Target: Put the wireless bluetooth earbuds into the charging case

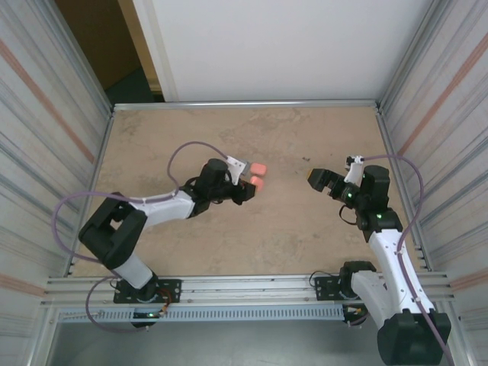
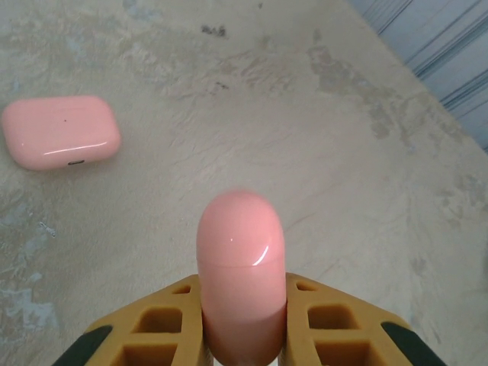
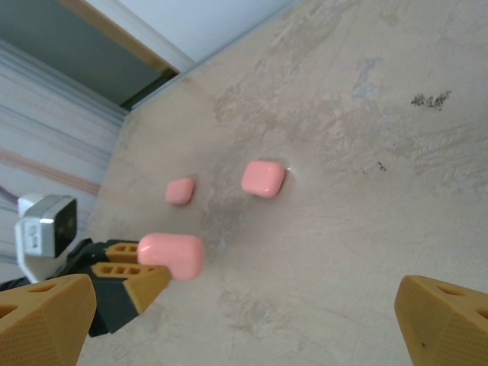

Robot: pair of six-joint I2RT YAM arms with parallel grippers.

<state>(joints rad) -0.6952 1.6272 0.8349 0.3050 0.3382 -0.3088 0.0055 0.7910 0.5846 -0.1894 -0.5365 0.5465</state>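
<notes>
**A:** While the left gripper (image 2: 242,305) is clamping that pink charging case (image 2: 240,252), which way is it pointing?

**B:** Its long axis is running straight out from between the fingers, rounded end leading, above the table (image 1: 229,244).

**A:** And the rest?

**B:** A second case (image 2: 61,131) is lying flat nearby, crosswise to it. The right gripper (image 3: 248,297) is hanging wide open, empty.

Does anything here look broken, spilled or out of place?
Nothing stands out: the left gripper pinches one closed pink case, a second case lies flat and shut on the table, whose surface is just blotchy.
</notes>
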